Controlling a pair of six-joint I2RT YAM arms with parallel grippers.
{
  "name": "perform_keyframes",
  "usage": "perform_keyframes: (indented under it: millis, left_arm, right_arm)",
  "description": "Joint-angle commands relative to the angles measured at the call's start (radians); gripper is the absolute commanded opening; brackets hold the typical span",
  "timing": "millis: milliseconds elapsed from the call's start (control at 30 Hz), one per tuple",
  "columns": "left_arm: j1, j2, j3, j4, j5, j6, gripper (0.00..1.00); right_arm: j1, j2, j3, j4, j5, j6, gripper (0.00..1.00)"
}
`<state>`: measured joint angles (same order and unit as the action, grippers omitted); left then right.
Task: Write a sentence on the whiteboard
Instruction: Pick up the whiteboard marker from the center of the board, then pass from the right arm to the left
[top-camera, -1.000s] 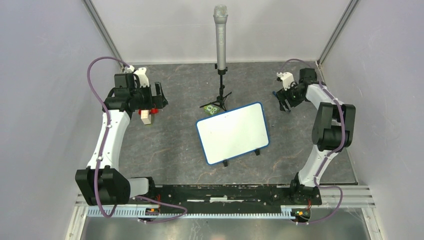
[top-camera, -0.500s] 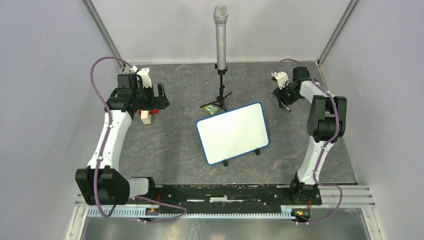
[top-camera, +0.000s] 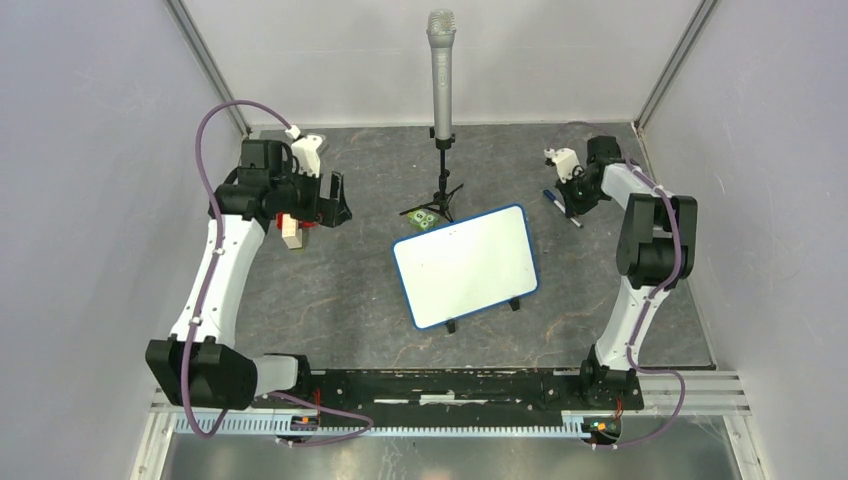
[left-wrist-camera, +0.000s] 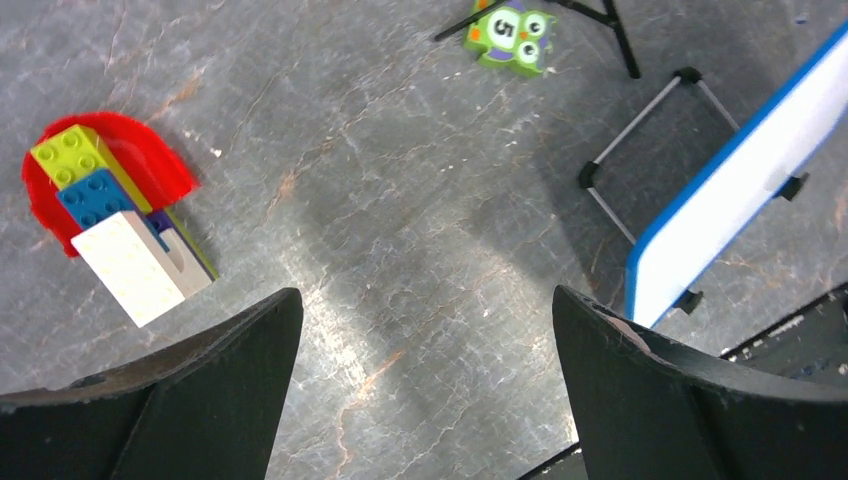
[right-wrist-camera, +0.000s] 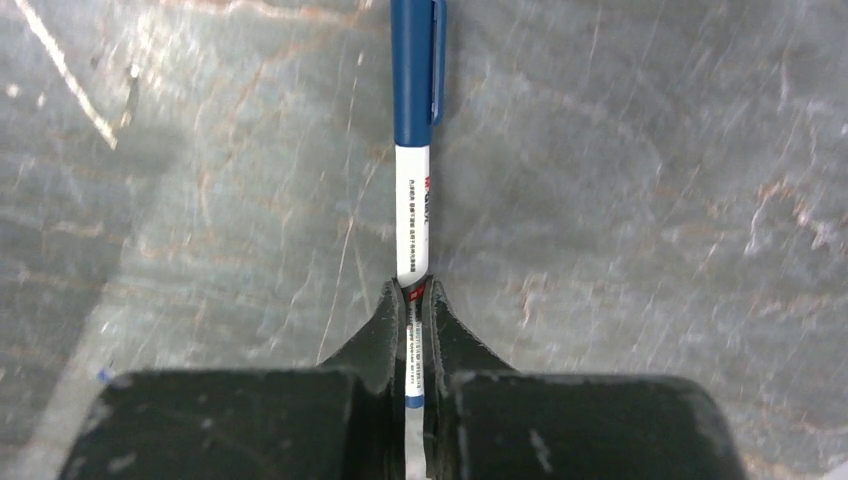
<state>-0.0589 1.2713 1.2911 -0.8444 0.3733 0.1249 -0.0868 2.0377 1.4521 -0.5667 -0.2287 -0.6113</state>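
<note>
The whiteboard (top-camera: 465, 265) stands tilted on small black feet at the table's middle, and its white face is blank; no sentence shows on it. In the left wrist view its blue edge (left-wrist-camera: 735, 185) runs along the right side. A marker with a white barrel (right-wrist-camera: 412, 205) and a blue cap lies on the grey table at the far right (top-camera: 561, 208). My right gripper (right-wrist-camera: 413, 292) is shut on the barrel's middle, down at the table (top-camera: 572, 196). My left gripper (left-wrist-camera: 425, 305) hangs open over bare table at the far left (top-camera: 330, 200), holding nothing.
A microphone (top-camera: 441, 70) on a black tripod stands behind the board. A green owl tile (left-wrist-camera: 510, 35) lies by the tripod's legs. A stack of toy bricks on a red piece (left-wrist-camera: 110, 215) sits under my left arm. Enclosure walls close in both sides.
My right gripper went from open to shut on the marker and moved slightly down toward the table. My left gripper drifted a little right, staying open.
</note>
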Motion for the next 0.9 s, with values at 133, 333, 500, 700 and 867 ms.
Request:
perform_keyframes:
  millis: [133,333,500,700,867]
  left_arm:
    - [-0.007,-0.012,0.209,-0.162,0.222,0.188,1.00]
    - [-0.084,-0.043,0.310,-0.229,0.248,0.259,1.00]
    - [-0.204,-0.082,0.338,-0.229,0.214,0.334,1.00]
    - [-0.349,-0.108,0.390,-0.230,0.186,0.481,0.99]
    - [-0.607,-0.099,0.363,-0.224,-0.059,0.652,0.95]
  right_arm:
    - [-0.021,-0.335,-0.034,-0.123,-0.110,-0.041,0.00]
    - [0.037,-0.521,0.025,-0.316,-0.287,-0.065,0.00]
    - [0.180,-0.648,0.041,-0.412,-0.389,-0.052,0.00]
    - [0.338,-0.780,-0.100,-0.366,-0.563,0.071,0.00]
    - [0.447,-0.820,-0.215,-0.307,-0.662,0.180,0.00]
